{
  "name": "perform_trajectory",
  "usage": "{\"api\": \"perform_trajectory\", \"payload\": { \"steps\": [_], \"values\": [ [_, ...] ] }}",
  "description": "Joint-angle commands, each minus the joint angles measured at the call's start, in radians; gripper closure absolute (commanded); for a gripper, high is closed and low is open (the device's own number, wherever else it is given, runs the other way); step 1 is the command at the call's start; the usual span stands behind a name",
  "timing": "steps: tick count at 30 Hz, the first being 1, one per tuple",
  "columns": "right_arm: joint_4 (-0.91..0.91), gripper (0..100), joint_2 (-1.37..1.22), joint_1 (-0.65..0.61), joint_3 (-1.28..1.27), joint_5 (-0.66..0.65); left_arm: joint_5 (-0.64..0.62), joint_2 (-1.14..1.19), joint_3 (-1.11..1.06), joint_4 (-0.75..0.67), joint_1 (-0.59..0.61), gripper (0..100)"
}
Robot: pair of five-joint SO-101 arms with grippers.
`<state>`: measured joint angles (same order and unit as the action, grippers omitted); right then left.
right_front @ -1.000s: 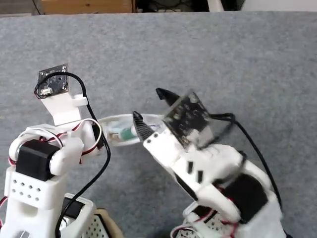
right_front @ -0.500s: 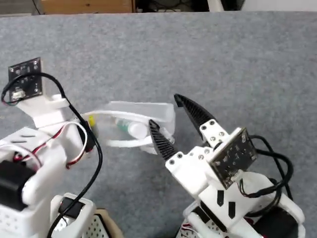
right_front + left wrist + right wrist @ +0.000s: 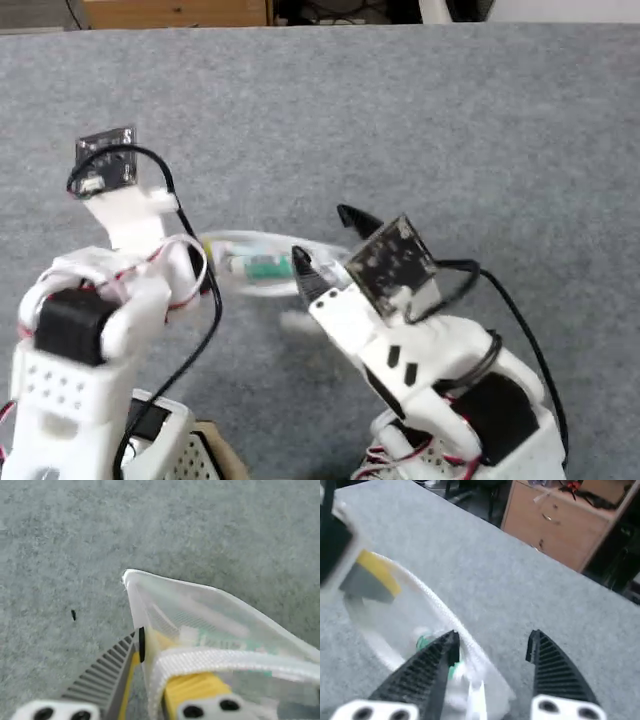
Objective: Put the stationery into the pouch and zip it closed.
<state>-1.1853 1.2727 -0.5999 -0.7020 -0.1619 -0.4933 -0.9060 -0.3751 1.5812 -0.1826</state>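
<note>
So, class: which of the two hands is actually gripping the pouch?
The left hand, clamped on the pouch at its edge; the right hand is open, holding nothing.

We cannot name the green thing inside the pouch: it is too blurred. The left arm hides one pouch end, the right gripper covers the other, and we cannot tell whether it is zipped.
</note>
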Motion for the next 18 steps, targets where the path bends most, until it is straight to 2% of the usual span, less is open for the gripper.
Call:
{"api": "perform_trajectory", "payload": {
  "steps": [1,6,11,18],
  "values": [
    [0.015,77.6,0.010,0.041,-0.005,-0.005,-0.008,0.057,-0.128,-0.176,0.087,97],
    [-0.025,77.6,0.004,0.072,-0.013,-0.005,-0.011,0.153,-0.074,-0.193,0.097,97],
    [-0.087,77.6,0.012,0.072,-0.022,-0.009,-0.011,0.195,0.047,-0.095,0.097,97],
    [-0.192,77.6,0.012,0.068,0.291,-0.005,-0.011,0.201,0.048,-0.087,0.099,97]
  ]
}}
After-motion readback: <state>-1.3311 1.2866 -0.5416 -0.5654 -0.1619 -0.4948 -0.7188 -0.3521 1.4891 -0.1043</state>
